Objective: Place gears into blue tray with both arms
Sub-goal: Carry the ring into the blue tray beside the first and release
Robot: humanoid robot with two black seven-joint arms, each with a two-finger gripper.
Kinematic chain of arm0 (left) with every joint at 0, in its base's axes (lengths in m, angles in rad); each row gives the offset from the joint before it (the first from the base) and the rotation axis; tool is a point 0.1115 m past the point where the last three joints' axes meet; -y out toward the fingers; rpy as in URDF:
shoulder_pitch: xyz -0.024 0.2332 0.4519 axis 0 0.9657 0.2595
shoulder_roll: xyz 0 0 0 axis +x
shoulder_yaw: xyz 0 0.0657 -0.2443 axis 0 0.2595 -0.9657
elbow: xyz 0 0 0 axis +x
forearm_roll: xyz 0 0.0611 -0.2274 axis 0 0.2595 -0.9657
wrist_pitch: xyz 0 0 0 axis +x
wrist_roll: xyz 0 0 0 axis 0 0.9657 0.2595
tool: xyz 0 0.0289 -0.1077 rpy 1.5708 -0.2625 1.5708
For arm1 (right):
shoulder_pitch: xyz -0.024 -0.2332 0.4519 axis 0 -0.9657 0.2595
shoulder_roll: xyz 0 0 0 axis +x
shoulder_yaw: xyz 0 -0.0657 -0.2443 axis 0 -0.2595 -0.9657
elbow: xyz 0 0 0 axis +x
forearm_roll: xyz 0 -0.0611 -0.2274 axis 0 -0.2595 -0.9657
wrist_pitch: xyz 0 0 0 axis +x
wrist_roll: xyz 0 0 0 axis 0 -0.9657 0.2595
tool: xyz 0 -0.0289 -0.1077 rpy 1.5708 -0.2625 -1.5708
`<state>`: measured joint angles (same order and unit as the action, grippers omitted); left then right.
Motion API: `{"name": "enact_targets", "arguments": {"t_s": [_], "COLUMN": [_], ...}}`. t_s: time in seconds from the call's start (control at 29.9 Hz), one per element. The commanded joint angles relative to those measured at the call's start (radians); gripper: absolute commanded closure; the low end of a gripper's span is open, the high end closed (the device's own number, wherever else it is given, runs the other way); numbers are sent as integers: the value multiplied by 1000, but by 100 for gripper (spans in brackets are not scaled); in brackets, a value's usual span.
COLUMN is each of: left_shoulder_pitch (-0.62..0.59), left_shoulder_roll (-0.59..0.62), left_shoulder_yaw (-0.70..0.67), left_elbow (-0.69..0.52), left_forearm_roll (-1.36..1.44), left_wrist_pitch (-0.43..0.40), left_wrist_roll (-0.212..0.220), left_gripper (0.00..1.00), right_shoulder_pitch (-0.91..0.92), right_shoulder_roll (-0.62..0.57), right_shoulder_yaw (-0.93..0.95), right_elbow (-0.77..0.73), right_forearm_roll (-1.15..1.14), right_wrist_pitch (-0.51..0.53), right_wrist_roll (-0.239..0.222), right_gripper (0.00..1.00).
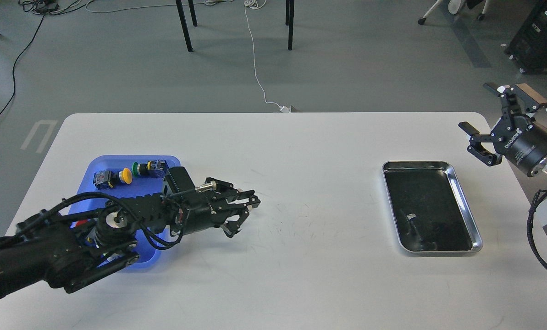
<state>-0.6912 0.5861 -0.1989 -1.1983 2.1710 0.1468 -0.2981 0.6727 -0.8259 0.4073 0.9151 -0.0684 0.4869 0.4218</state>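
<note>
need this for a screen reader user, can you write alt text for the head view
A white table holds a blue tray at left, containing colourful push-button switches, and a steel tray at right. The left claw lies low over the table just right of the blue tray; the right claw hangs open past the table's right edge.

White table [301,151] with a blue tray [100,166] on the left, steel tray [466,201] on the right. In the blue tray, a yellow-capped switch [113,178] and a green-capped switch [148,167]. Left gripper [245,211] over the table just beside the blue tray, fingers nearly closed. Right gripper [486,114] wide open past the table's right edge.
</note>
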Motion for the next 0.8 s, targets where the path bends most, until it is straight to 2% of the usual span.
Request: {"name": "enact_targets", "arguments": {"t_s": [0.0, 0.17, 0.43, 0.64, 0.77], "left_shoulder_pitch": [2, 45, 90, 102, 105], "left_shoulder_roll": [161, 255, 245, 233, 230], "left_shoulder_yaw": [10, 10, 10, 12, 13], "left_elbow": [-9, 41, 173, 204, 204], "left_forearm_roll": [-89, -125, -169, -171, -171], "left_wrist_pitch": [16, 19, 22, 48, 50], "left_wrist_roll": [-29, -39, -39, -70, -81], "left_gripper": [87, 86, 85, 81, 66], "right_shoulder_pitch": [-1, 1, -5, -8, -8], "right_shoulder_roll": [-1, 1, -29, -41, -39], "right_shoulder_yaw": [5, 8, 7, 7, 7], "right_elbow": [-2, 1, 2, 1, -1], "right_forearm_roll": [-1, -1, -1, -1, -1], "right_wrist_pitch": [1, -1, 2, 2, 2], "right_wrist_roll": [0, 0, 0, 0, 0], "right_gripper": [3, 3, 3, 3, 3]}}
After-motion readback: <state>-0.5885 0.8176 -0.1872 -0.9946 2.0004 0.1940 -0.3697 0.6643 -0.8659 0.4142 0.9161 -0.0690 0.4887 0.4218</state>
